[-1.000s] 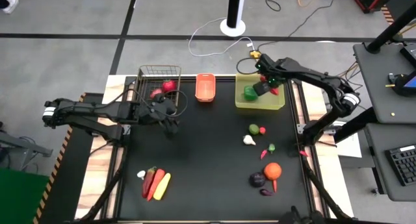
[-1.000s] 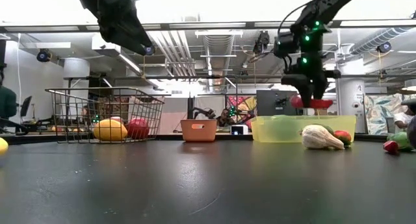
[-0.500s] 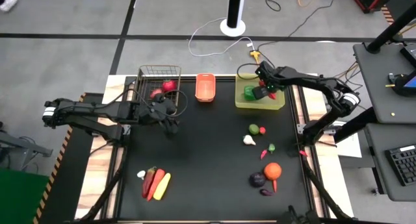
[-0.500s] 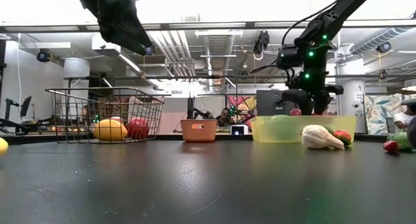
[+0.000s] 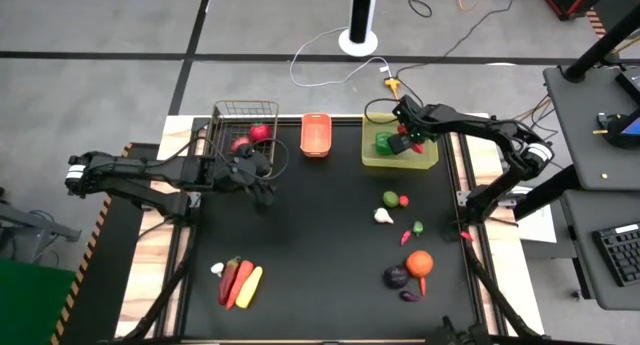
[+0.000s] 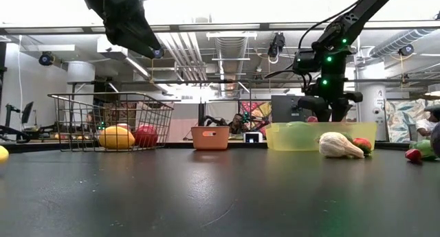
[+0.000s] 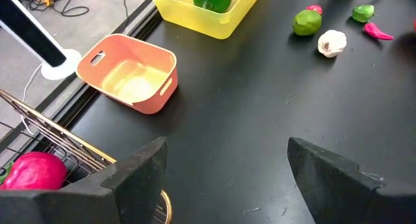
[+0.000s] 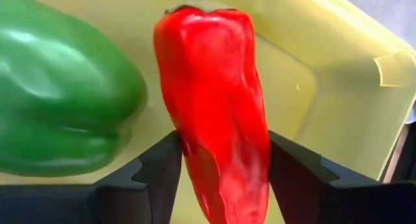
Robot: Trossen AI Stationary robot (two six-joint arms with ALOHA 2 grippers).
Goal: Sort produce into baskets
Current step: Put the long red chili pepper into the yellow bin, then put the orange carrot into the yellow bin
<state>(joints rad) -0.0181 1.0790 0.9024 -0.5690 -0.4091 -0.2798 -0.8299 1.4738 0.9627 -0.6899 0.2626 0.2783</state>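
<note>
The right gripper [image 8: 221,178] is inside the yellow bin [image 5: 425,161], its fingers around a red pepper [image 8: 214,107]; whether they press it is unclear. The left gripper [image 7: 224,175] hangs open beside the wire basket [image 5: 222,120].

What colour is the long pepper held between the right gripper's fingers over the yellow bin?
Glossy red pepper, clearest in the right wrist view.

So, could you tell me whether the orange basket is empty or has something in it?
Empty: the left wrist view looks into the orange basket and shows only its bare floor.
</note>
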